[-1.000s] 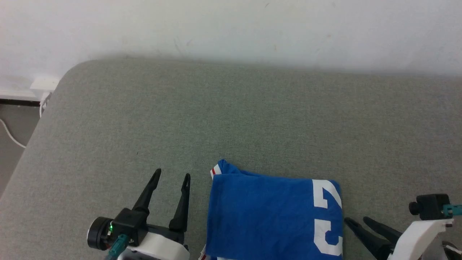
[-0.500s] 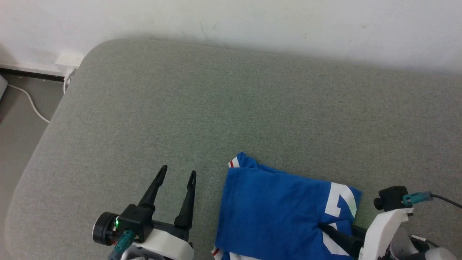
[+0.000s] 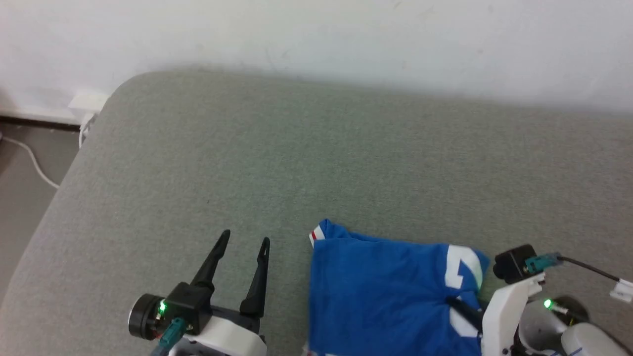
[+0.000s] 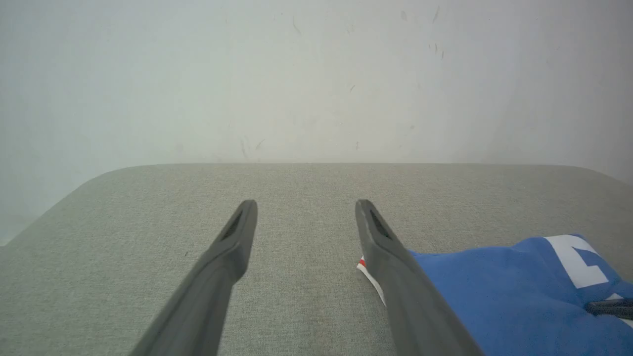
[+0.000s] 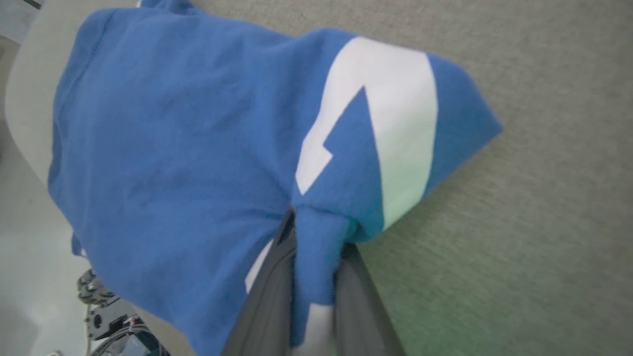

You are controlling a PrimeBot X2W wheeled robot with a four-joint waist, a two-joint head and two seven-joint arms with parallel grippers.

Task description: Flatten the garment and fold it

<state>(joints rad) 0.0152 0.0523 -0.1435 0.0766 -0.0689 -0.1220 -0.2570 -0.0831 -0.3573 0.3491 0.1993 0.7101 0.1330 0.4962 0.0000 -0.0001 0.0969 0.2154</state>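
We see the garment (image 3: 381,291) folded into a blue block at the lower centre-right of the frame, lying on a grey-green cushion (image 3: 296,158). Our left gripper (image 3: 246,237), at the lower left, has its fingers spread and empty, just beside the cloth's left edge. Our right gripper (image 3: 457,305), at the lower right, has a dark finger on the cloth by the white numeral (image 3: 462,267), where wrinkles gather.

The head camera looks down on the garment (image 3: 385,296), the left wrist camera looks low past its left edge toward the wall (image 4: 316,74), and the right wrist camera, seemingly nearest, hangs just over it, so all three share it.
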